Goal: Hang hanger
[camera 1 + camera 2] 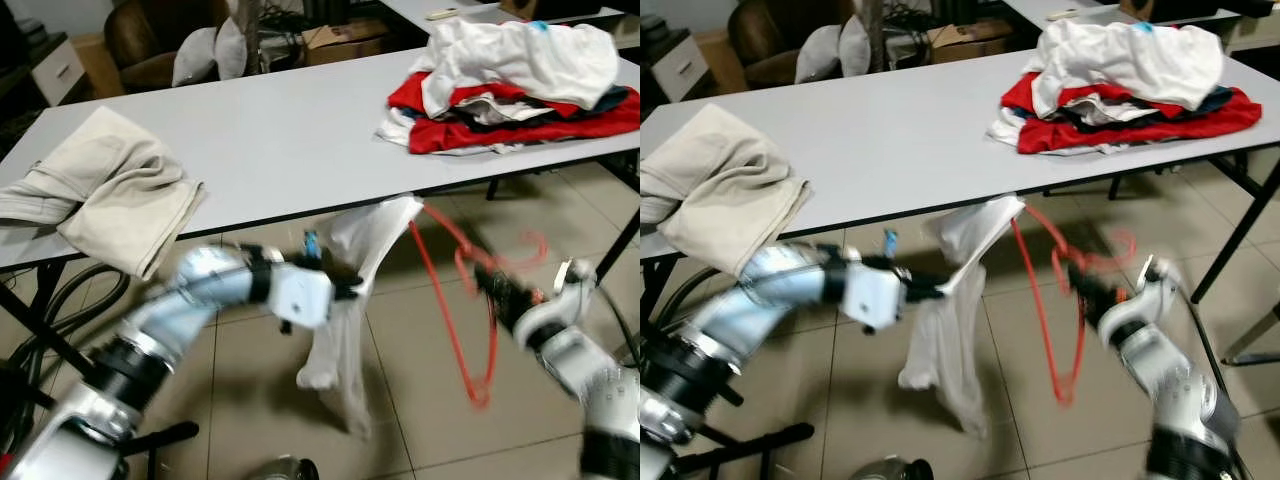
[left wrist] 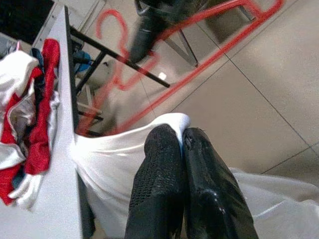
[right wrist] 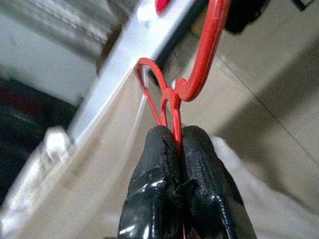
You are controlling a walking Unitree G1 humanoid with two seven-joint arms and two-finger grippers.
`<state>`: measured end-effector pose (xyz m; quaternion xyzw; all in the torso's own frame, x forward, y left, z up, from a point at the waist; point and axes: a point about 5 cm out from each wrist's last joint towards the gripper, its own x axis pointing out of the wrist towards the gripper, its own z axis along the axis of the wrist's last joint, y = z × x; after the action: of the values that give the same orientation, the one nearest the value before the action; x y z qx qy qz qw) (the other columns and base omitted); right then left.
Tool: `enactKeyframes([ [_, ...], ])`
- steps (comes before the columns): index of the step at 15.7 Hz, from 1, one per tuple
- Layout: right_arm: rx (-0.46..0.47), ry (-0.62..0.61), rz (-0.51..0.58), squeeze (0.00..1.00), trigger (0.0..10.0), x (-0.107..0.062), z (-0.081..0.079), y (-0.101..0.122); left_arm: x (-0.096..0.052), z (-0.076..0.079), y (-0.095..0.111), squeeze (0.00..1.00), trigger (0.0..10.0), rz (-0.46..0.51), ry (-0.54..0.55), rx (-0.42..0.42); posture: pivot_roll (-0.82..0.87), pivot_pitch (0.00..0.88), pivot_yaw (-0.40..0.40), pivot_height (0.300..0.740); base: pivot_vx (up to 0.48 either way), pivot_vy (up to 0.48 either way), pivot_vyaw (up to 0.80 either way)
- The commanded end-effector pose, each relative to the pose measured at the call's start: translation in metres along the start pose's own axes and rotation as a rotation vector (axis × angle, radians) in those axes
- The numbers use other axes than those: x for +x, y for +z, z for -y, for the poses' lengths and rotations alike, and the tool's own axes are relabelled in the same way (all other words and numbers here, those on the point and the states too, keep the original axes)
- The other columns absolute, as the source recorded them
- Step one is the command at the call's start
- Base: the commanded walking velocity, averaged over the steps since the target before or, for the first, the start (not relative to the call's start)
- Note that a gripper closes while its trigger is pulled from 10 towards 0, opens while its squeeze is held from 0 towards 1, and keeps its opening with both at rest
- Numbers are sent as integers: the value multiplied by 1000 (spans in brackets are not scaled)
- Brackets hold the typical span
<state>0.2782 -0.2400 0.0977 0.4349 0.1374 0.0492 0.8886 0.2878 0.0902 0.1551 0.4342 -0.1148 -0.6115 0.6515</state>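
Tiled floor, long grey table [image 1: 300,140]; both tools work below its front edge.

Left tool [image 1: 352,288] is pressed together on the white garment [image 1: 345,330], pinching a fold near its top; the cloth hangs toward the floor, its upper corner touching the table edge. Right tool [image 1: 490,285] is clamped on the red hanger [image 1: 460,320] close under the hook. The hanger lies between the two tools, long axis slanting downward, one end already inside the garment's top. Right arm is nearer. Likely next: draw the garment further onto the hanger. Clothes pile [image 1: 510,85] and beige cloth [image 1: 110,190] sit apart on top; table legs crowd the right arm.
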Motion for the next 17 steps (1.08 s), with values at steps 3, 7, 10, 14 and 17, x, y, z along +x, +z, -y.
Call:
enactKeyframes([
  [3, 213, 26, 146, 0, 10000, 30, -40, 19, 15, 23, -14, 0, 0, -57, 33, -59, -82, 0, 131, 740, 0, 0, 0],
  [7, 308, 48, 220, 0, 10000, 55, -71, 30, 28, 31, 3, 0, 0, 13, 48, -52, -76, 0, 113, 740, 0, 0, 0],
  [10, 326, 43, 303, 0, 10000, 62, -81, 45, 32, 40, 18, 0, 0, 82, 58, -73, -68, 0, 100, 740, 0, 0, 0],
  [14, 153, 37, 305, 0, 10000, 74, -88, 45, 39, 32, 34, 0, 0, 162, 131, -137, -65, 0, 90, 740, 0, 0, 0],
  [17, 96, 46, 319, 0, 10000, 81, -97, 45, 40, 31, 46, 0, 0, 196, 100, -136, -60, 0, 80, 740, 0, 0, 0],
])
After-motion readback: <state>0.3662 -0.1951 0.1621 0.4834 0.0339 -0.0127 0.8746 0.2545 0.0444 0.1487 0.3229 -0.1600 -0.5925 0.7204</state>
